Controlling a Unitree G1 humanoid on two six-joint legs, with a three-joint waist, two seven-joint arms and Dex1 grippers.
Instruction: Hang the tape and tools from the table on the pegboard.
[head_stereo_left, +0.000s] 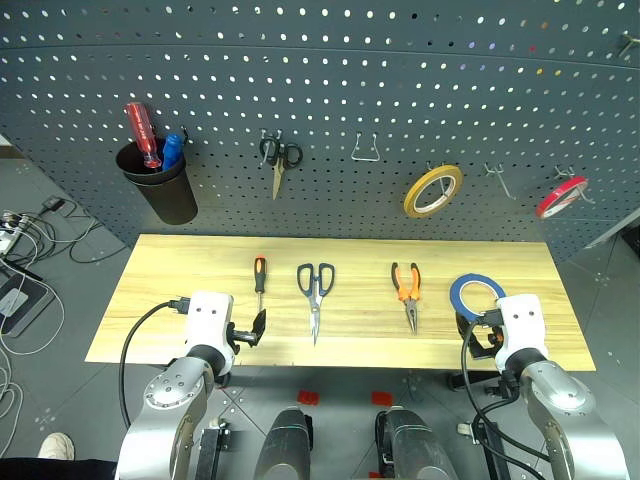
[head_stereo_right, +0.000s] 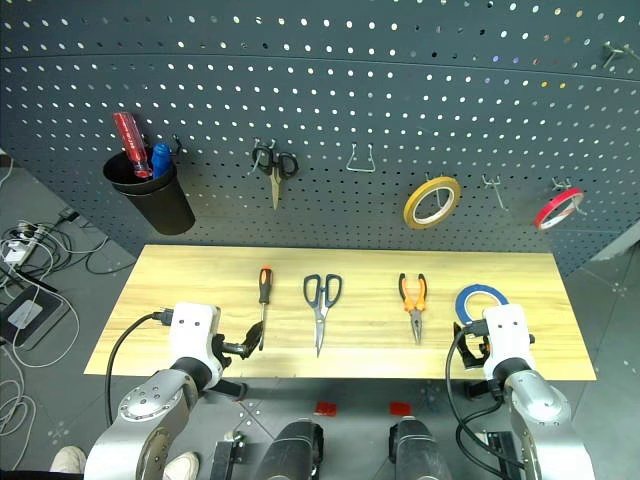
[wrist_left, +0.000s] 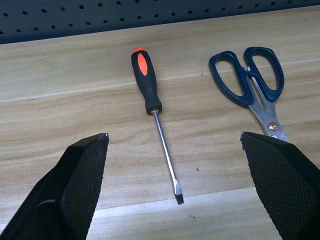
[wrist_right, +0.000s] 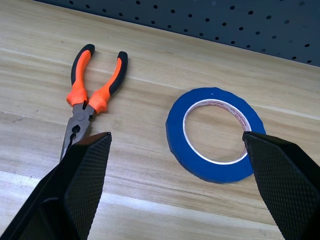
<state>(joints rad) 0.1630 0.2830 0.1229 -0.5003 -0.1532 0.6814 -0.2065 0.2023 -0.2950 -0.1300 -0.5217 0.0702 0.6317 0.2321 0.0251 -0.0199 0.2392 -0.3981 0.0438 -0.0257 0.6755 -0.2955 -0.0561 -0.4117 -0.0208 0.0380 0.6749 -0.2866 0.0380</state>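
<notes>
**Four things wait on our counter**

Our counter (head_stereo_left: 180, 300) holds four things in a row. From our left we see the screwdriver (head_stereo_left: 259, 283), the blue scissors (head_stereo_left: 316, 295), the pliers (head_stereo_left: 407, 291) and the blue tape (head_stereo_left: 476, 293). All four lie flat on the wood, apart from each other.

Our left hand (wrist_left: 172, 150) hangs over the near edge of the counter, close to the screwdriver tip. Its two black fingers (wrist_left: 82, 175) are spread wide — nothing is between them but the screwdriver down below, which they do not touch.

Our right hand (wrist_right: 175, 145) hangs over the near edge by the tape. Its fingers (wrist_right: 280, 175) are spread wide too, and they hold nothing. The tape and the pliers lie on the wood in front of it.

Behind the counter stands the pegboard (head_stereo_left: 400, 90). On it hang small black scissors (head_stereo_left: 279, 160), a yellow roll (head_stereo_left: 432, 191) and a red roll (head_stereo_left: 561, 196). A black cup (head_stereo_left: 165, 190) on its left side holds a red screwdriver (head_stereo_left: 142, 133) — and a blue handle beside it.
</notes>
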